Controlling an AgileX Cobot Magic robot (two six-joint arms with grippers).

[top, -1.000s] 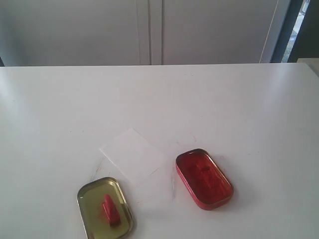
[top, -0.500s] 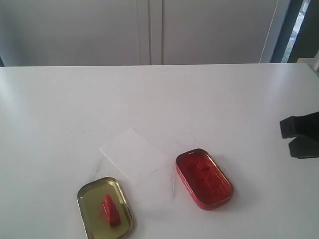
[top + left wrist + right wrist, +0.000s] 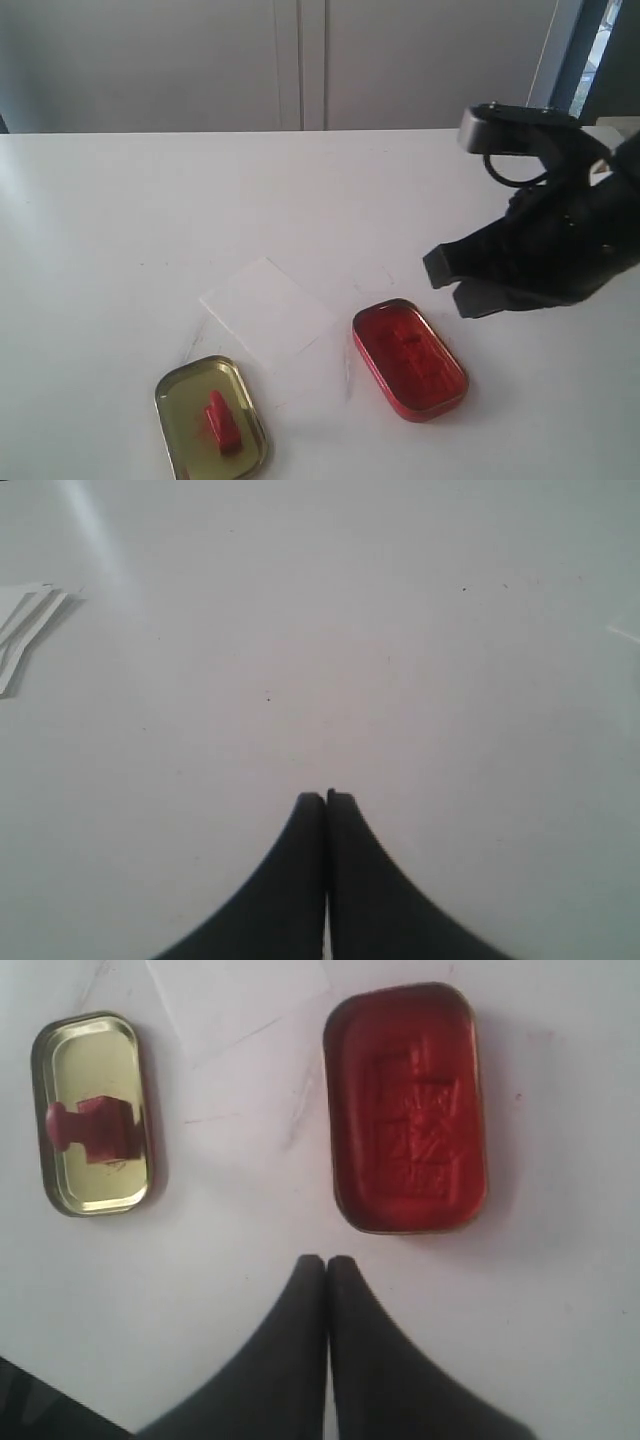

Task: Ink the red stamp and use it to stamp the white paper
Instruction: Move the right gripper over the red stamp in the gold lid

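The red stamp [image 3: 221, 420] [image 3: 95, 1128] lies on its side inside the gold oval tin lid [image 3: 188, 400] [image 3: 95, 1055] near the table's front left. Behind it and to the right the white paper [image 3: 265, 310] [image 3: 240, 995] lies flat. The open red ink tin [image 3: 410, 358] [image 3: 408, 1110] sits to the right of the paper. My right gripper [image 3: 455, 283] [image 3: 326, 1260] hovers just above and to the right of the ink tin, shut and empty. My left gripper [image 3: 326, 798] is shut and empty over bare table, and it is outside the exterior view.
The white table [image 3: 150, 220] runs back to a pale wall with cabinet doors [image 3: 300, 60]. Faint pencil-like marks lie round the paper. In the left wrist view, edges of some white sheets [image 3: 25, 625] show at one side.
My right arm has come in from the right edge and moved left, to just beside the red ink tin. The stamp, lid, tin and paper have not moved.
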